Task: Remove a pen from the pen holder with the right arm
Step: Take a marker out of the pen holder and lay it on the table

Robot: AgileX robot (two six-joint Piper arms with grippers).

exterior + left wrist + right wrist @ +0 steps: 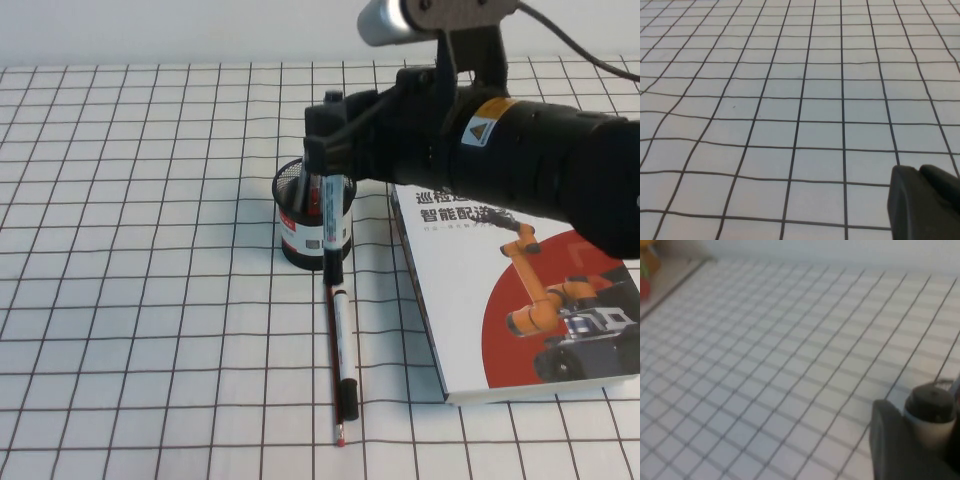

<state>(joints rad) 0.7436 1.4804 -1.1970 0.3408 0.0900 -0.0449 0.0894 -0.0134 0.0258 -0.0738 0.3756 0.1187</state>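
The right gripper (325,150) reaches in from the right and hangs directly over the black mesh pen holder (295,235). It is pinching a pen (329,220) by its upper end, and from its own wrist camera the pen's rounded top shows tucked against the dark jaw. The pen hangs upright across the holder's near-right wall, and its lower tip is already out of the holder. At least 1 other pen stands inside the holder. On the checked cloth (150,300) just in front of the holder, a second pen (343,350) and a thin red pencil (339,430) lie side by side, and a book (500,300) lies to the right. The left gripper (925,205) is over bare cloth, seen only from its own wrist camera, and I can't tell whether it is spread or closed. To my eye carrying the pen forward to lay it down is the step in hand. Doing it well means moving clear of the holder with the pen vertical, so the tip doesn't catch the mesh rim and tip the holder. The grip is high on the barrel, so the pen could swing. A slow move would suit, well away from the 2 items lying in front.
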